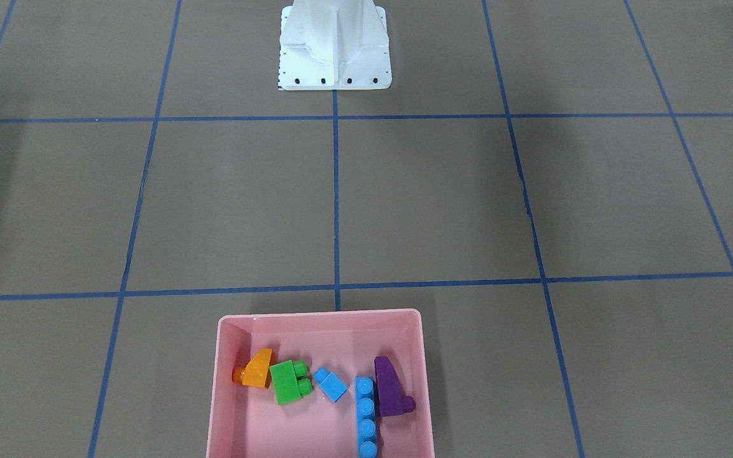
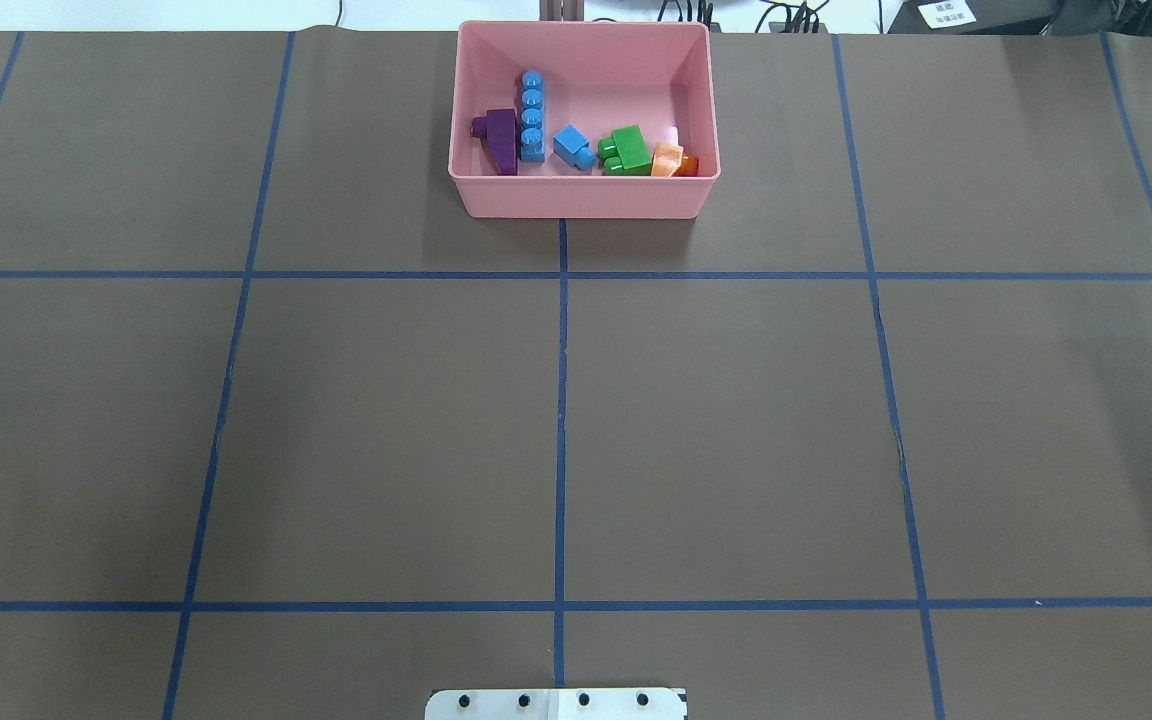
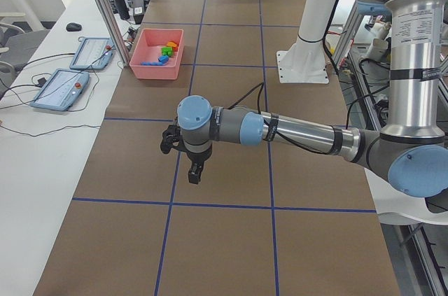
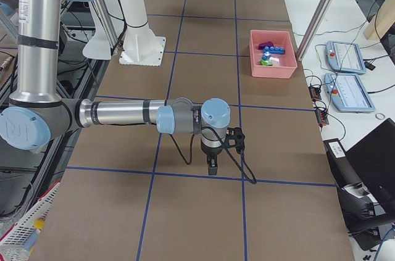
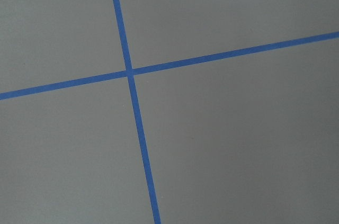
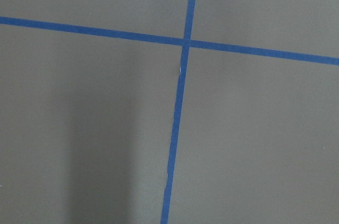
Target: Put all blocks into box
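Brown table [image 2: 386,420]; blocks [image 2: 628,148] in box [image 2: 584,197], far from left tool [image 3: 195,174], right tool [image 4: 212,166].

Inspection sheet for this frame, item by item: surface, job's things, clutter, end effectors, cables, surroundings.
Surface: table covered in brown paper with a blue tape grid.
Job's things: pink box, on the side far from the robot, holds all five: orange sloped block, green two-stud block, small blue block, long blue four-stud block, purple sloped block.
Clutter: nothing seen.
End effectors: left end effector and right end effector hang over bare table, away from the box; open or shut cannot be told.
Cables: black cable loops along the left arm.
Surroundings: white robot base; teach pendants on a side bench.
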### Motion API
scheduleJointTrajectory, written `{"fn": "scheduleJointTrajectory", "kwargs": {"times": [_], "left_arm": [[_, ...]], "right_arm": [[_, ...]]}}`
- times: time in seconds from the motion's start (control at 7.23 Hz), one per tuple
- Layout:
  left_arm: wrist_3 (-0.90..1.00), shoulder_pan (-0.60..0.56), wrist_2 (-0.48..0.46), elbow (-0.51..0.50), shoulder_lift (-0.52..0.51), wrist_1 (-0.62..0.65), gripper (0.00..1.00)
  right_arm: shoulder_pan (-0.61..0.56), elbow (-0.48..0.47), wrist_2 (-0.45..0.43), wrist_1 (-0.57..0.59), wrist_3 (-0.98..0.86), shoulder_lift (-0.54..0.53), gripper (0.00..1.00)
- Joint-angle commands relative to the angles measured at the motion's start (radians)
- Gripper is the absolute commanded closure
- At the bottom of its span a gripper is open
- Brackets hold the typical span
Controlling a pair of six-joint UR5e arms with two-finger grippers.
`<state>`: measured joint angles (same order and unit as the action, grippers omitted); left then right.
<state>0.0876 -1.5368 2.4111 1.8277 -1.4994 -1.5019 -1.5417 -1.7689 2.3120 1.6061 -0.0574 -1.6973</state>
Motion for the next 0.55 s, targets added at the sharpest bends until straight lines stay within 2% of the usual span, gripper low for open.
{"fn": "scheduleJointTrajectory", "kwargs": {"times": [0.0,0.42], "left_arm": [[0.0,0.0,-0.003,0.001,0.001,-0.001,0.0],[0.0,0.0,-0.003,0.001,-0.001,0.0,0.0]], "right_arm": [[0.0,-0.001,-0.005,0.0,-0.004,0.001,0.0],[0.0,-0.001,-0.002,0.0,0.008,-0.002,0.0]]}}
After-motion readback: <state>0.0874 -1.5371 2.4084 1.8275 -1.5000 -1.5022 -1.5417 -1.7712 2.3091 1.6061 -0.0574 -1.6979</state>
